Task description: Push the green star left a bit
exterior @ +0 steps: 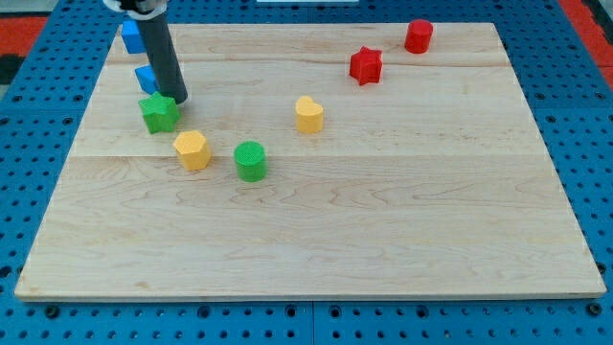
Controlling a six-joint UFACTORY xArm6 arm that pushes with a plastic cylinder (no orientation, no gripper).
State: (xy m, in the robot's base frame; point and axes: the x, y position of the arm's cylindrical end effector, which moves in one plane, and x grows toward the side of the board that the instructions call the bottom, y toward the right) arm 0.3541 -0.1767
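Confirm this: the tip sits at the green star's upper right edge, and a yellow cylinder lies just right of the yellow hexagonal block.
One error: the camera view shows a green cylinder, not yellow, right of the yellow hexagonal block. My tip does sit at the green star's upper right edge.

My rod is coming down from the view's top left, leaning slightly so its lower end is sitting further toward the view's right than its upper part. My tip [178,100] is resting low at the rod's end, dark and narrow. The arm above is cut off by the view's top edge.
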